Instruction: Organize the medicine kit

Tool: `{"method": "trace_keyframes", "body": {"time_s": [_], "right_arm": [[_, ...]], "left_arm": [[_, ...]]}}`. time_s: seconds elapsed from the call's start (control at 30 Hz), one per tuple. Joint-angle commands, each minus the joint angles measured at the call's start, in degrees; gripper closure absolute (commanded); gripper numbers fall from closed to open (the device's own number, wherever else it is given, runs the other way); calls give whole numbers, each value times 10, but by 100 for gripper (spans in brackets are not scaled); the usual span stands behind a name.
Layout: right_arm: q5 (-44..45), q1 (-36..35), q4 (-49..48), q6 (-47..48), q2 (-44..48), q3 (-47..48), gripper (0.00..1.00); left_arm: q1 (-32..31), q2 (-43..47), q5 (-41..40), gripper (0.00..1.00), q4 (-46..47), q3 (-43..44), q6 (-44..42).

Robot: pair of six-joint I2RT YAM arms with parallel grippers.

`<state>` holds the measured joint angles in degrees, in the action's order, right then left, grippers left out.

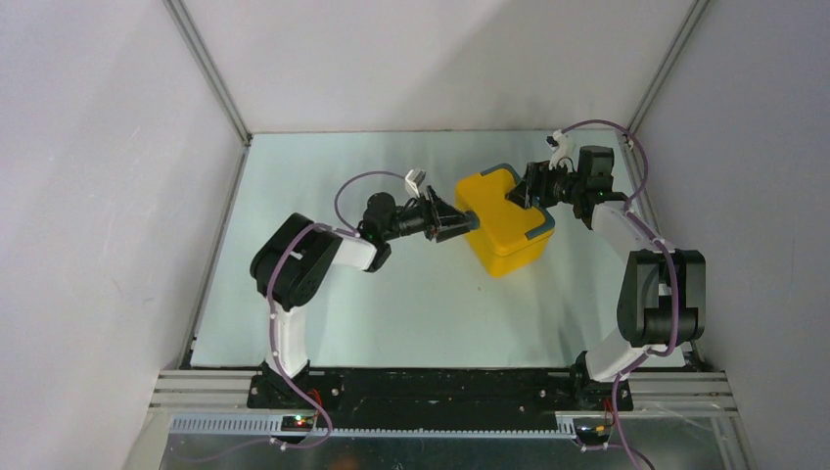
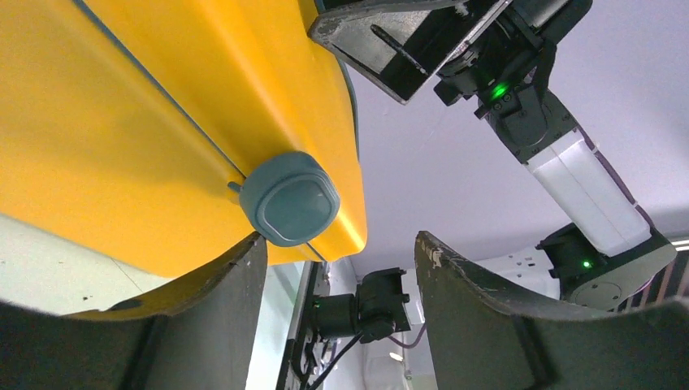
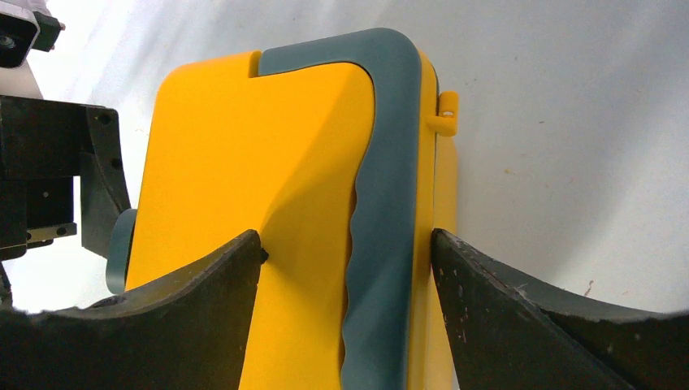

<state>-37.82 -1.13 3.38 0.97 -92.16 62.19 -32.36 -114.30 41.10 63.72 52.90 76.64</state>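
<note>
1. Left of the medicine kit [image 1: 499, 220], the left gripper [image 1: 460, 223] has its tips at the kit's left side. Its jaws stand apart. In the left wrist view one finger [image 2: 203, 301] lies under the yellow shell and the other is clear of it, so nothing is grasped.
2. On that same side of the kit, just above the lower finger, sits the round teal latch [image 2: 290, 199], set on the seam between lid and body.
3. The kit rests on the table [image 1: 391, 294], between the two grippers and toward the far right. I judge it a stiff, hollow plastic shell, fairly light, with smooth rounded faces that could slide under a pinch (the corners look worst for this). The ridged teal trim [image 3: 382, 203] or a flat face near an edge looks the better hold.
4. Its broad yellow face points up at the overhead camera. The long axis runs diagonally from far-left to near-right, with the lid closed, the latch facing left and the trimmed edge facing right.
5. On the kit's right, the right gripper [image 1: 533, 191] straddles that trimmed edge. One tip is against the broad face and the other is at the side wall, but I cannot tell whether it is clamped or merely set around it.
</note>
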Motion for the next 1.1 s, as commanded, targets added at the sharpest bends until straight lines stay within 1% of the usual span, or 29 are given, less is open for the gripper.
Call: {"method": "trace_keyframes", "body": {"time_s": [0.0, 0.2, 0.37, 0.53, 0.67, 0.8, 0.9, 1.07], "right_arm": [[33, -10, 78, 21, -35, -17, 22], [34, -10, 82, 22, -32, -16, 22], [35, -8, 84, 24, -30, -16, 22], [34, -9, 82, 22, -35, -16, 22], [33, -8, 81, 22, -38, -17, 22], [32, -8, 80, 22, -39, -17, 22], [31, -7, 81, 21, -40, -17, 22], [30, -7, 79, 20, -43, -17, 22]], "left_arm": [[-6, 30, 2, 32, 36, 13, -6], [-7, -21, -12, 33, 12, 36, 13], [-7, -40, -20, 39, -16, 41, 6], [-7, -49, -21, 48, -18, 40, 7], [-5, -57, -23, 48, -17, 44, 17], [-4, -59, -18, 45, 9, 46, 34], [-4, -59, -10, 45, 35, 50, 48], [-3, -84, -10, 48, 92, 57, 98]]}}
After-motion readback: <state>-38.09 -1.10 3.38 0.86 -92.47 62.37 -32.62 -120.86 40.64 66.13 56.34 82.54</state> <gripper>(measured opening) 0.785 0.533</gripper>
